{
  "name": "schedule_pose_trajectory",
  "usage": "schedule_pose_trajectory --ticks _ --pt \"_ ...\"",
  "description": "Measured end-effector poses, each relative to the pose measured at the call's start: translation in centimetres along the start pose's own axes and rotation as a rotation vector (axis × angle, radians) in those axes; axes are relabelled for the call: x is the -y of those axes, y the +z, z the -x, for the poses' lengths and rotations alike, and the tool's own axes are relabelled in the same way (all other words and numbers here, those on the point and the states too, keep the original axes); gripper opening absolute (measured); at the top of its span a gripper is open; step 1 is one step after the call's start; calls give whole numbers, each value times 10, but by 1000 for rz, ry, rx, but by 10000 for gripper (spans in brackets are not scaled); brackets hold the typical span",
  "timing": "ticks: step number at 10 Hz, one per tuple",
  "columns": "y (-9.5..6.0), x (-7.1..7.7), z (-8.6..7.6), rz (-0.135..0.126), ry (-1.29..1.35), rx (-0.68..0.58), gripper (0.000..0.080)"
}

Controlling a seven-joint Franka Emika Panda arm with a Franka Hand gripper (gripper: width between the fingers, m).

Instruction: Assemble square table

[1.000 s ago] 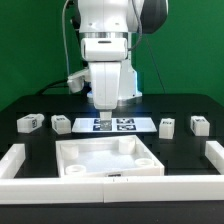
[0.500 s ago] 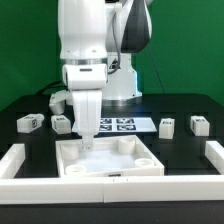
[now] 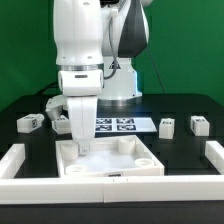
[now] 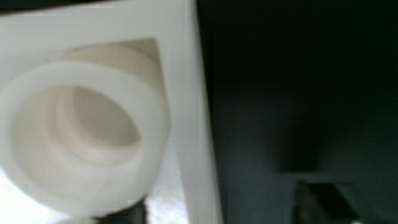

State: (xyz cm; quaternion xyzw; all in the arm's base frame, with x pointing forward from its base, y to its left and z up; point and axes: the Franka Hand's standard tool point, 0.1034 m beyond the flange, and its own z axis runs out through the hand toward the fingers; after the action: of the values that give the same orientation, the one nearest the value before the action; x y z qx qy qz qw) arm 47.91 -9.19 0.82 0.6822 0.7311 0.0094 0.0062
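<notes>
I've got the gripper down low at the tabletop's back corner on the exterior view's left; neither view lets me tell how wide it's set. Tabletop sits centre-front on the dark table, just in front of the marker board; one leg loose on the exterior view's left, another leg partly behind the arm, two more legs on the right, all apart from the tabletop. Wrist view is close and blurred: the corner's round socket just inside the rim, dark table beyond.
</notes>
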Motion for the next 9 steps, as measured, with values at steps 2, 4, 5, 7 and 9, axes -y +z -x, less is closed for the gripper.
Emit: schedule_pose_trajectory --ticks 2,4,5,7,9 --pt "0 0 0 0 0 0 175" --pt "0 0 0 -1 4 0 59" --pt "0 0 1 -1 4 0 59" --pt "0 0 1 -1 5 0 59" --pt "0 0 1 -1 5 0 59"
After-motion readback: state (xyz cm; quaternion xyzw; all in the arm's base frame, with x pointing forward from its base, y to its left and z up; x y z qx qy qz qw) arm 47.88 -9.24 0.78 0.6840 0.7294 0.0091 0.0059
